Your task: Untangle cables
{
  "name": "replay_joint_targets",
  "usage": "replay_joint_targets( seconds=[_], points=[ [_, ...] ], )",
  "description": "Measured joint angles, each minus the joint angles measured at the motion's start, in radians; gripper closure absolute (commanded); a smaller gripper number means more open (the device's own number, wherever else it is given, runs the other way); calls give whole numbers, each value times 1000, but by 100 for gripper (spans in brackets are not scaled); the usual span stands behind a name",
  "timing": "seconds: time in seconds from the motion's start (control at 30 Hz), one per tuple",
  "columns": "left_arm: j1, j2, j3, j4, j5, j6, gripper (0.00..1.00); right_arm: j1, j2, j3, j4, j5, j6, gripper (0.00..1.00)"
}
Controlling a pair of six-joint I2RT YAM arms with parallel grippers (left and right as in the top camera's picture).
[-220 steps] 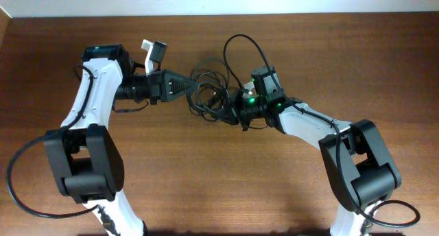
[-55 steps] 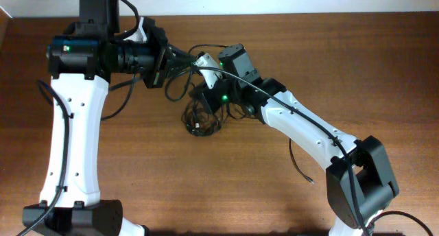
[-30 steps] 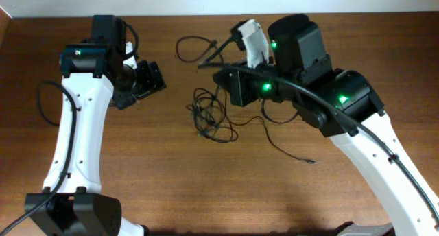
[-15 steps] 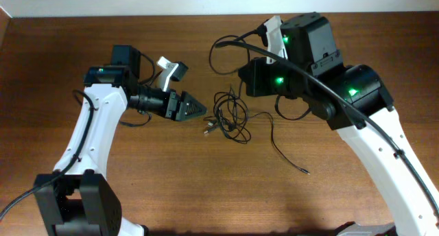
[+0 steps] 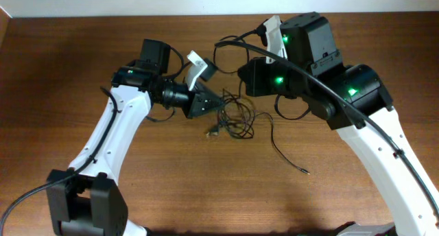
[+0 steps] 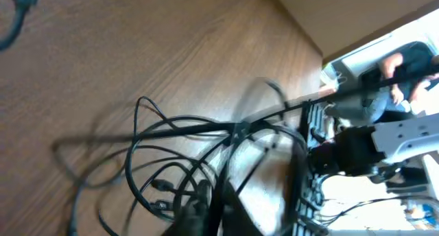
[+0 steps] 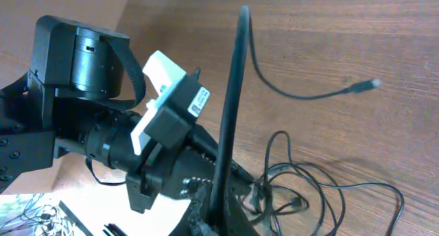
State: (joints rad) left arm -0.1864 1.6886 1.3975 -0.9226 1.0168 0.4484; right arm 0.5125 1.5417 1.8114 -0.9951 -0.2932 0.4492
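1. Brown wood table [image 5: 137, 195] carries the cables [image 5: 236, 118], a loose knot of thin black cords near the middle of the overhead view.
2. The left gripper [image 5: 218, 103] points in from 9 o'clock. Its tip meets the knot's edge at about 10 o'clock.
3. Its jaws are closed. The left wrist view is blurred, but several strands converge at the dark fingers at the bottom of that frame, so it pinches cords at the knot's rim.
4. The right gripper [image 7: 214, 198] is raised over the table at roughly 1 o'clock from the knot. In the overhead view it is hidden under its own wrist.
5. Its jaws are closed on one cord. In the right wrist view the cord rises straight out of the fingers, bends over at the top of the frame, and runs off toward 3 o'clock.
6. That strand ends in a small plug [image 7: 374, 82] hanging above the wood.
7. From above, a loop of cord arcs out near the right wrist toward 11 o'clock of the knot.
8. A single strand leaves the knot toward 4 o'clock and lies free on the table, well apart from both grippers.
9. A silvery connector [image 5: 211, 132] sits at the knot's 7 o'clock edge, just beside the left gripper's tip.
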Motion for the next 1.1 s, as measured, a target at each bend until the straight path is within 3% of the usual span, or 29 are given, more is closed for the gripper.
replay_joint_targets(
  seconds=[0.17,0.37,0.53,0.8,1.1],
  points=[
    [-14,0,0,7,-82,-32,100,0,0,0,0,-3,0,96],
    [-18,0,-11,24,-530,-319,100,0,-18,0,29,-3,0,96],
    [-18,0,-144,117,-714,-470,100,0,-145,-1,135,6,-32,96],
    [-17,0,-248,171,-825,-536,100,0,-415,5,425,256,-137,96],
    [-17,0,-344,209,-959,-621,100,0,-483,5,740,560,-303,96]
  ],
)
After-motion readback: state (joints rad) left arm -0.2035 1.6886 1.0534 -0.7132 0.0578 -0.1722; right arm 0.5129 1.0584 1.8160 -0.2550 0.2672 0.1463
